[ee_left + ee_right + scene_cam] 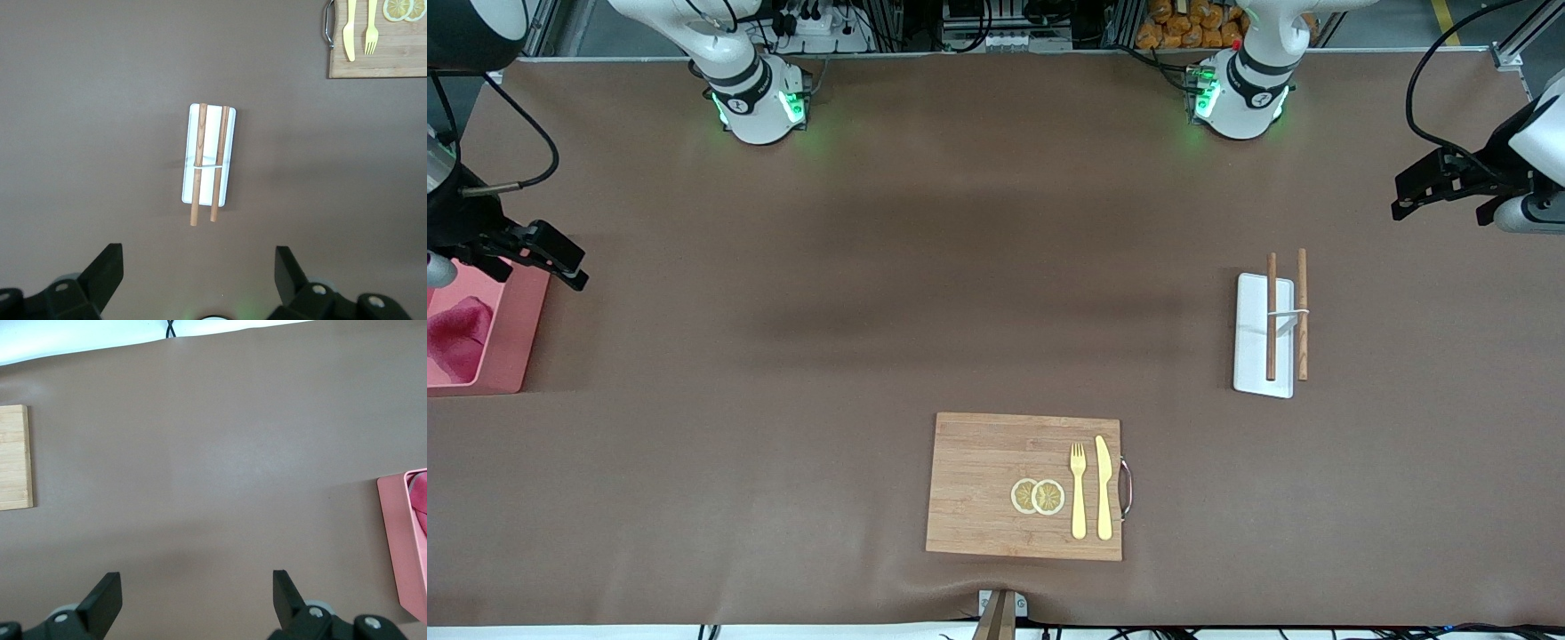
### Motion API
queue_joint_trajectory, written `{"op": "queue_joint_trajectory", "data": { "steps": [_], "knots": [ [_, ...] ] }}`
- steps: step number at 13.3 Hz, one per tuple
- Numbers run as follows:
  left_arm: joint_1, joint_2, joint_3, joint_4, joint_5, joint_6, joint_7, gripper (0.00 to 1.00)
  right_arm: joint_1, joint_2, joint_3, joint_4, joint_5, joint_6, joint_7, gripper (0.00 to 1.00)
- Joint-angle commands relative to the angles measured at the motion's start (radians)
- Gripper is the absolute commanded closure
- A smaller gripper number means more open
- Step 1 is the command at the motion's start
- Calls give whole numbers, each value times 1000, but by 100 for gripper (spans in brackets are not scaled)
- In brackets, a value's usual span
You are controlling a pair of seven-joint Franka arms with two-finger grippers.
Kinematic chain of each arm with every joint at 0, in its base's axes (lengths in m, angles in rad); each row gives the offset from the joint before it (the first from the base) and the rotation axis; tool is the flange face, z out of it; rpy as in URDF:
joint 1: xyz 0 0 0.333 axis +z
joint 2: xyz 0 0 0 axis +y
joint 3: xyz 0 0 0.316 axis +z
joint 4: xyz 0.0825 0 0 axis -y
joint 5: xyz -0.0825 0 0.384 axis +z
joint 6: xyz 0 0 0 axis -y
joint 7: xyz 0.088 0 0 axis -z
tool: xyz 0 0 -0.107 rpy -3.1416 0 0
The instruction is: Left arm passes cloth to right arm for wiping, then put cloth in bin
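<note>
Right claw hung spread and empty high in the air, well clear of the bin, at the right arm's end of the bench; its wrist view showed both fingers wide apart with nothing between them. Cloth lay crumpled inside the bin, so the task looked all but finished. Left claw waited, also spread and empty, in the air at the left arm's end, up past the white rack with two brown sticks. The retreat, by my judgement, was already clean: the right claw was high up, so no finger could clip the bin wall or snag a fold of cloth
</note>
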State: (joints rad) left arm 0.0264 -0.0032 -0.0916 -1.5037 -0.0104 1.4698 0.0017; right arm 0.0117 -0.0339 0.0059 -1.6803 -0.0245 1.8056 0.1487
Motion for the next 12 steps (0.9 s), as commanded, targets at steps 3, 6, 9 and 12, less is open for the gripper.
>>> {"op": "queue_joint_trajectory", "data": {
  "steps": [3,6,9,12],
  "knots": [
    [7,-4,-2,-1,-10,-2,18,0,4,-17,0,1,8,-12,12,0],
    [7,-4,-2,-1,-10,-2,18,0,17,-20,-1,2,6,-20,14,0],
    [7,0,-2,-1,-8,0,18,0,17,-18,-1,2,8,-20,14,0],
    [4,0,-4,2,-6,-2,18,0,17,-17,-1,2,6,-19,12,0]
  ]
}}
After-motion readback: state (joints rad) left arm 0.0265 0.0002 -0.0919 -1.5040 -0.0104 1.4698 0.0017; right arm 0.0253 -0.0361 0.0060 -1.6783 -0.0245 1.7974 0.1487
